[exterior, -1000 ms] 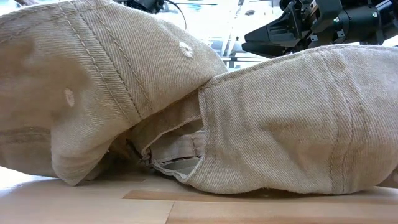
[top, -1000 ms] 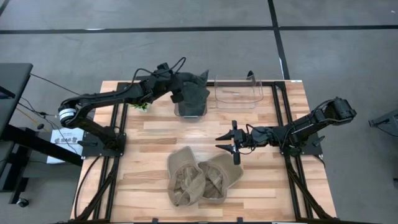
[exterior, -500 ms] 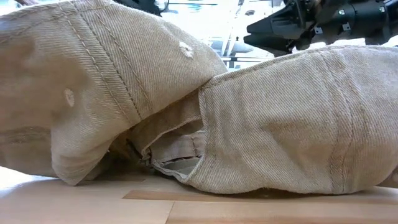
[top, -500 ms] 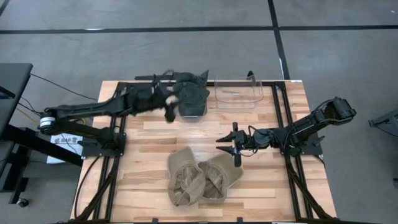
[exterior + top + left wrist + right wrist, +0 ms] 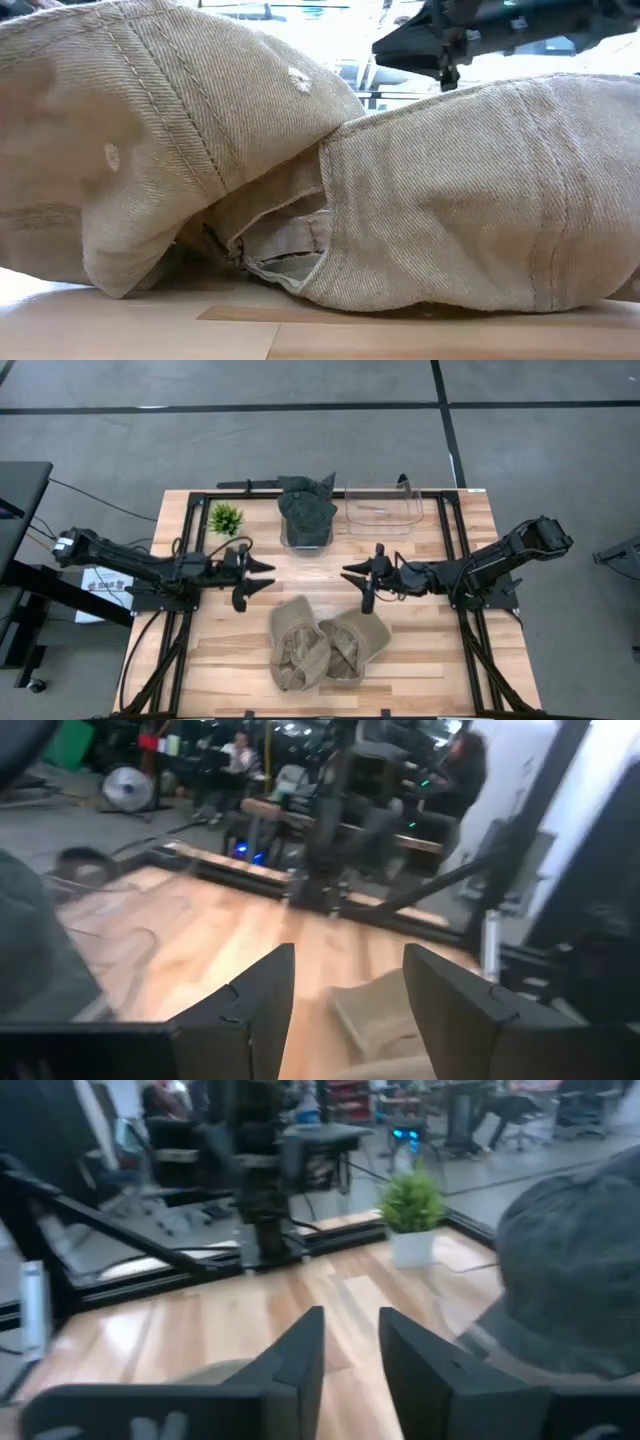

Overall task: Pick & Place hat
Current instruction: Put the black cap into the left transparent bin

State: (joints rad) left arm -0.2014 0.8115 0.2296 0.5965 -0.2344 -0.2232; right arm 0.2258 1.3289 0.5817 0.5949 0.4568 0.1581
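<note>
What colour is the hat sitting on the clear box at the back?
The hat is dark grey, nearly black. The high view shows it best.

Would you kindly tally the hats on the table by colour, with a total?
Tan hats: 2, overlapping near the table's front edge, first and second.
Dark grey hats: 1, sitting in the clear bin at the back.
Total: 3 hats.
</note>
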